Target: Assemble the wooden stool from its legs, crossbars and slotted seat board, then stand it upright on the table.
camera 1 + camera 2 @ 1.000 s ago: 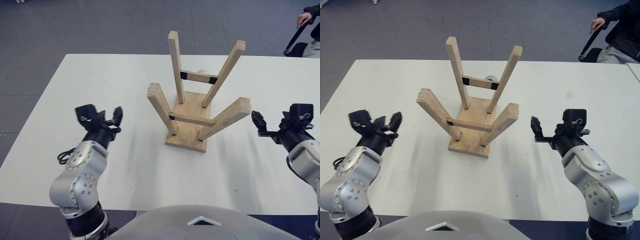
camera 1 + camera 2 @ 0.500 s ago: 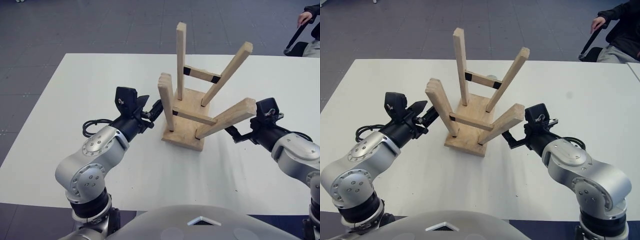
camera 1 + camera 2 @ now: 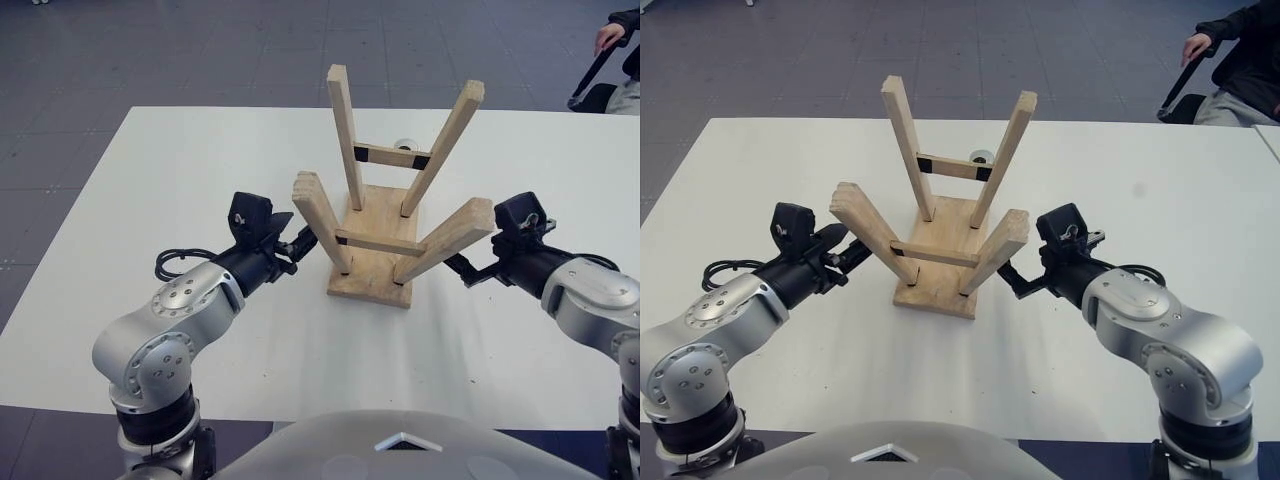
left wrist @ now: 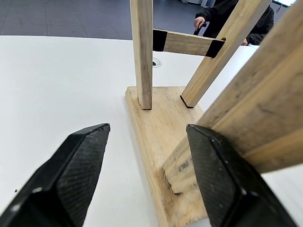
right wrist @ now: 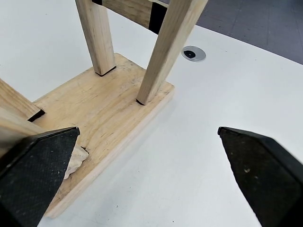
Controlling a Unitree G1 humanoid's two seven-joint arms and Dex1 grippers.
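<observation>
We see one stool (image 3: pixel 372 272) upside down near the middle of the desk (image 3: pixel 180 160). Its single seat board (image 3: pixel 380 212) lies flat, four legs (image 3: pixel 343 130) point up, and two crossbars (image 3: pixel 392 156) join them in pairs. Our left end effector (image 4: pixel 147 127) is open just beside the near left leg. Our right end effector (image 5: pixel 147 131) is open beside the near right leg. Neither grips anything.

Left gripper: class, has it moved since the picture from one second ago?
Yes. The left gripper has travelled across the white table, away from its left edge and toward the stool. It now sits close to the stool's near-left leg.
</observation>
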